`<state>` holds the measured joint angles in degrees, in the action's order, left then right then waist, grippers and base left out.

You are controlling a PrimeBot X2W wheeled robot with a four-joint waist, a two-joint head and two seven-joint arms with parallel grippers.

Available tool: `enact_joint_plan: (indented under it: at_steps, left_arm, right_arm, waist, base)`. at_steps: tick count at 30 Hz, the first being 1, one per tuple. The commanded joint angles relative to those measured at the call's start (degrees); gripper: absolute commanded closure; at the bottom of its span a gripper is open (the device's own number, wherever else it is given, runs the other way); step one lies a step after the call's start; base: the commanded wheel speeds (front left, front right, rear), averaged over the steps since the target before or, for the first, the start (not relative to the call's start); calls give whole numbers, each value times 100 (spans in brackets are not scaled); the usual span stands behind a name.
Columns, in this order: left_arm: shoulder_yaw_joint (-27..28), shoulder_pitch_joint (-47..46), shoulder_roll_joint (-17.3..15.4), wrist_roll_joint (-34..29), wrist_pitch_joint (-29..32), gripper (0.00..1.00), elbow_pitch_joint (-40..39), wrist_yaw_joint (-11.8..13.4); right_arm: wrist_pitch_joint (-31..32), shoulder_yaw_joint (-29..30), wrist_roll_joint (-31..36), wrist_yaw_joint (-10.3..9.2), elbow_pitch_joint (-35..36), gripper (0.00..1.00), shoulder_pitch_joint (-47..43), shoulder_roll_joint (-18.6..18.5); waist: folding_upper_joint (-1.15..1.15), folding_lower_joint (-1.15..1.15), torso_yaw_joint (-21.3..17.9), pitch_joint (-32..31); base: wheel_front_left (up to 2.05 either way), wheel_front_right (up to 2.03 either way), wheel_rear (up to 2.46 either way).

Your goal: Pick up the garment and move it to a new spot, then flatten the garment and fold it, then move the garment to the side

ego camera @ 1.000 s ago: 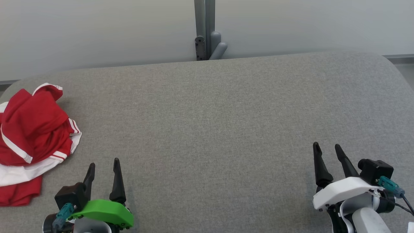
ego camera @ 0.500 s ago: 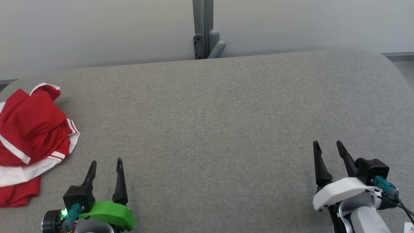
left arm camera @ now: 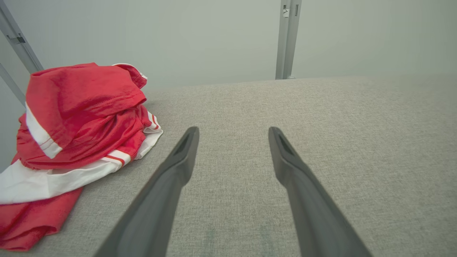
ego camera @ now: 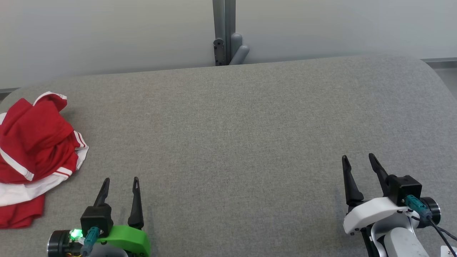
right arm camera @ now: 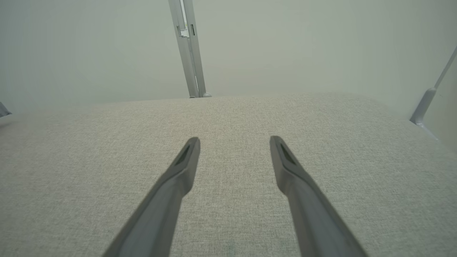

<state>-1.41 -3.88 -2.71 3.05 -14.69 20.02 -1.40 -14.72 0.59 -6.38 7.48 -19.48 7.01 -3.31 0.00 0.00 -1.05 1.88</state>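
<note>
The garment (ego camera: 34, 150) is a crumpled heap of red cloth with white bands and stripes, lying at the far left of the grey table (ego camera: 232, 135). In the left wrist view the garment (left arm camera: 75, 117) sits to the left of the fingers. My left gripper (ego camera: 120, 182) is open at the lower left, just right of the heap and apart from it, holding nothing. My right gripper (ego camera: 358, 159) is open at the lower right over bare table, far from the garment. Both wrist views show the fingers spread, left gripper (left arm camera: 233, 132) and right gripper (right arm camera: 234, 141).
A grey upright post (ego camera: 224, 32) with a bracket stands behind the table's far edge against a pale wall. The table's rounded right corner (ego camera: 428, 67) drops off to the floor. A thin angled strut (right arm camera: 426, 100) shows at the right of the right wrist view.
The left gripper has shifted a little to the right and lower, with a green light now lit on its wrist. The right gripper has turned slightly in place. The garment lies unchanged.
</note>
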Motion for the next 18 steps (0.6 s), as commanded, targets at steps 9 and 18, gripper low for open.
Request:
enact_joint_plan:
  at_steps: [9,18]
  left_arm:
    - [35,91,-41,-97,-47,0,30,48]
    - [100,-22,-35,103,-46,0,64,157]
  right_arm:
    - [-53,-54,167,2,-26,0,-21,-43]
    - [-53,-290,95,2,35,0,102,-100]
  waist:
    - [0,0,112,19]
    - [0,0,957,185]
  base:
    - [0,0,0]
    - [0,0,0]
